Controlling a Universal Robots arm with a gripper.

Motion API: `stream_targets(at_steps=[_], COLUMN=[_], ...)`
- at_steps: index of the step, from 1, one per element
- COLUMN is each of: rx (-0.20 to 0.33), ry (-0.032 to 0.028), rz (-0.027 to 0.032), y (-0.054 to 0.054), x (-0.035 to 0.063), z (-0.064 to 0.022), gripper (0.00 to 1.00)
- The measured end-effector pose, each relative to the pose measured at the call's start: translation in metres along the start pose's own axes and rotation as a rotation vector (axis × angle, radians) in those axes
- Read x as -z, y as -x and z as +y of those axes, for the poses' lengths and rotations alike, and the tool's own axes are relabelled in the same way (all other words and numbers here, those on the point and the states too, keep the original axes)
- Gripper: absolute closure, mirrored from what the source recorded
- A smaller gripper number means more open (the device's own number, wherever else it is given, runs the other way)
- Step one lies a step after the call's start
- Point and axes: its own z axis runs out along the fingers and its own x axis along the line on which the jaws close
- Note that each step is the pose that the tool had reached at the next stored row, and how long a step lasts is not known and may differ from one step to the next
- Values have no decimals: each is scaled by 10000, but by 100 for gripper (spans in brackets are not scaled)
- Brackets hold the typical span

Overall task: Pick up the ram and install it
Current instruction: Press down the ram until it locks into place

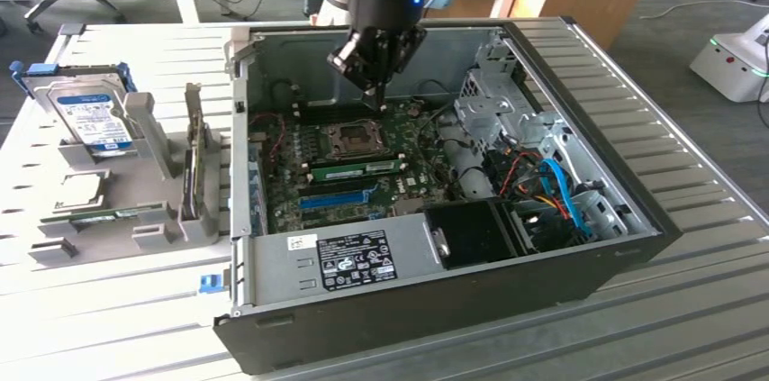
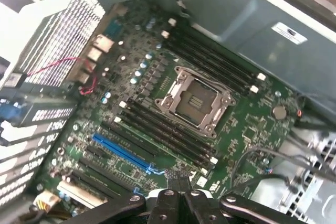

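Open computer case [image 1: 420, 300] lying on its side on the slatted counter [image 1: 673, 327], motherboard [image 1: 415, 187] facing up.

Hand [image 1: 380, 97] hanging inside the case, over the far edge of the CPU socket [image 1: 357, 136], clear of the board. In the wrist view, hand [image 2: 177, 182] cut off at the frame edge; fingers [image 2: 170, 179] drawn together at the tips, with nothing visible between them.

Ram [image 1: 360, 167] seen as a narrow green stick with a pale label, lying along the slot bank just beside the CPU socket, on the side toward the blue slot [image 1: 330, 200]. Well apart from the hand. Depth of seating in the slot not discernible. In the wrist view, slot rows [image 2: 168, 132] beside the CPU socket [image 2: 193, 103] dark and hard to tell apart; ram not distinguishable there.

At the exterior view's left, grey holder [image 1: 193, 219] on the counter with a hard drive [image 1: 94, 120] standing in it. Second thin green board [image 1: 103, 215] lying low in the holder, partly hidden, detail unclear.

Cables [image 1: 565, 192] and drive cage [image 1: 493, 102] at the case's right side in the exterior view.
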Motion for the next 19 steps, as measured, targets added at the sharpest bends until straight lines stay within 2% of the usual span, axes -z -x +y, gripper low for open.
stream_targets(at_steps=[19], rx=[-3441], ry=[-72], rz=[-118], y=[0], x=[-2], z=[0], gripper=[89])
